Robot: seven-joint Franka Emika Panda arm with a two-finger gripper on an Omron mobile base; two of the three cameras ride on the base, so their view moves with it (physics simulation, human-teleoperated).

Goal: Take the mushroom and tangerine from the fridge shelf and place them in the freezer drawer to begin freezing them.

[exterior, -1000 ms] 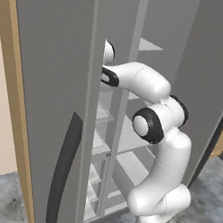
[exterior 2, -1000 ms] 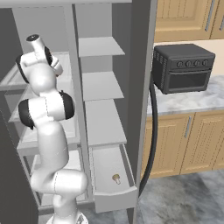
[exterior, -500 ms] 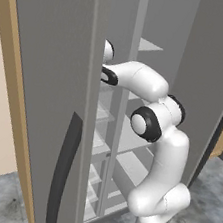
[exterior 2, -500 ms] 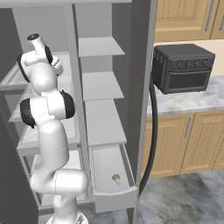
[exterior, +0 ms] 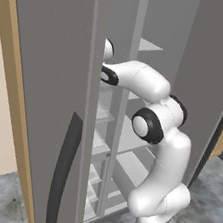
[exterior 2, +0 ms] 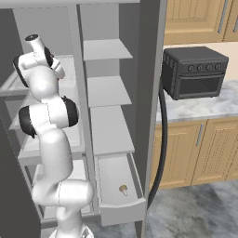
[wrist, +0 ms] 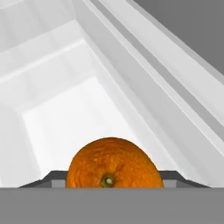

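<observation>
Tangerine (wrist: 114, 163): lower centre of the hand view, between the finger tips.
Gripper (wrist: 114, 183): clamped on the tangerine.
Handling: probably light, round, slippery; hold across its middle.
Mushroom (exterior 2: 123, 189): lower centre, inside the freezer drawer (exterior 2: 122, 211).
</observation>
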